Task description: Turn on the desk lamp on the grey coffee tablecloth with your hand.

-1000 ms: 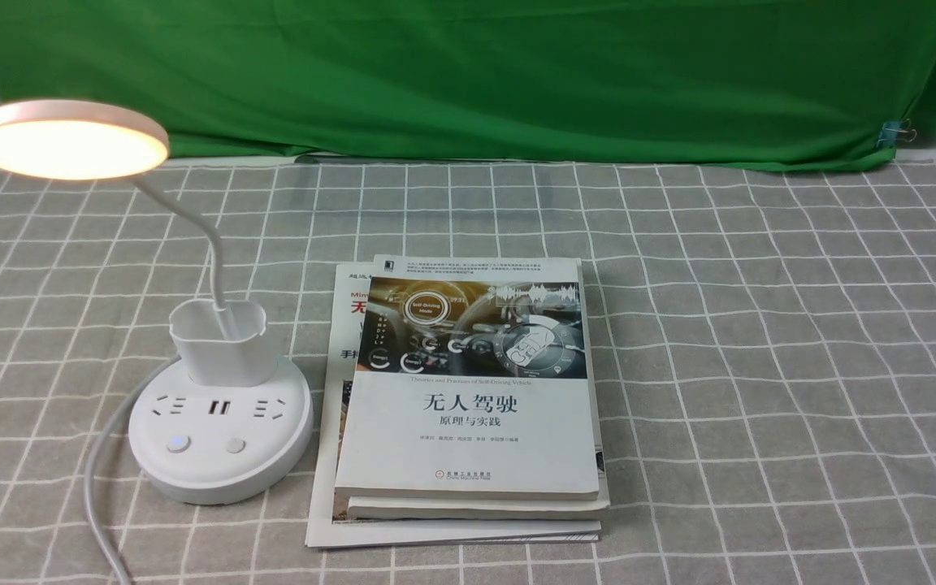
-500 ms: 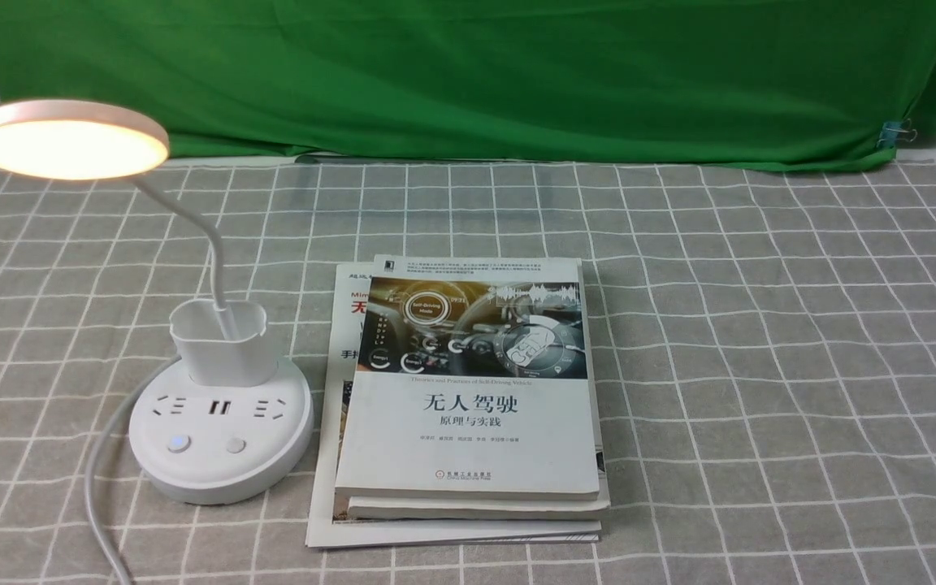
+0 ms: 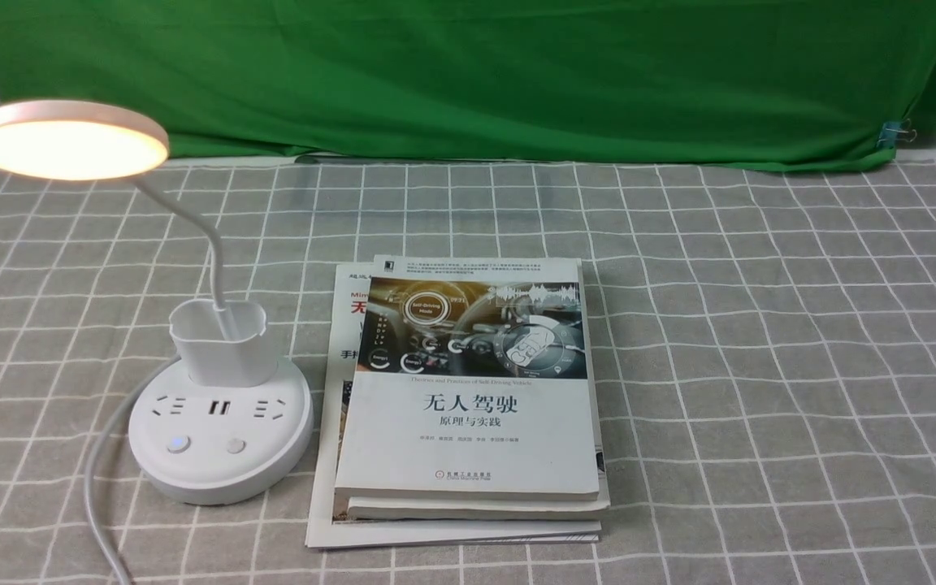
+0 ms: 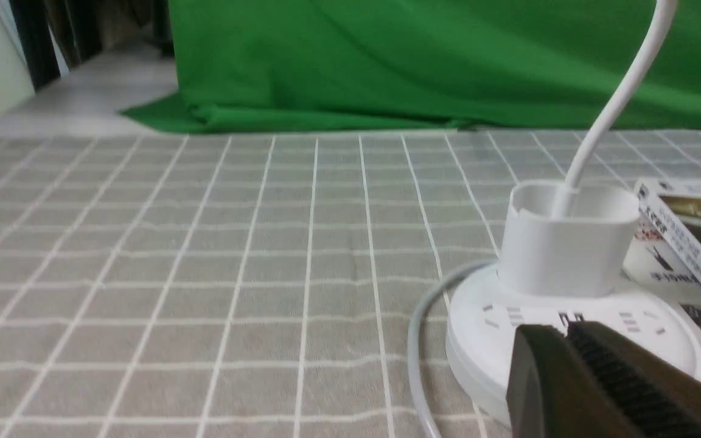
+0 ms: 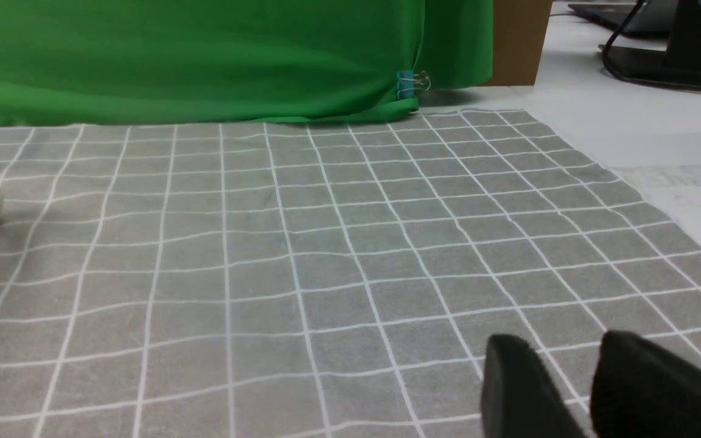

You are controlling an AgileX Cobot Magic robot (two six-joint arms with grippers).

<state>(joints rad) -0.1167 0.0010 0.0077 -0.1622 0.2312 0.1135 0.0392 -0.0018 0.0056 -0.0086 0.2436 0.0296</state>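
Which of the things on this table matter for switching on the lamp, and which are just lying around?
Belongs to the job:
desk lamp, head lit
grey coffee tablecloth under it
left claw, near the lamp base

Just lying about:
stack of books beside the lamp
green backdrop cloth
binder clip

White lamp (image 3: 220,422); grey white-gridded tablecloth (image 3: 760,341); green backdrop (image 3: 476,73).

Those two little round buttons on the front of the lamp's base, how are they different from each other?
The left button shows a faint bluish glow at its centre; the right button is plain pale grey with none. The left one sits under the left socket, towards the white cord; the right one sits nearer the stack of books. They match in size and round shape, side by side on the desk lamp, whose head is lit.
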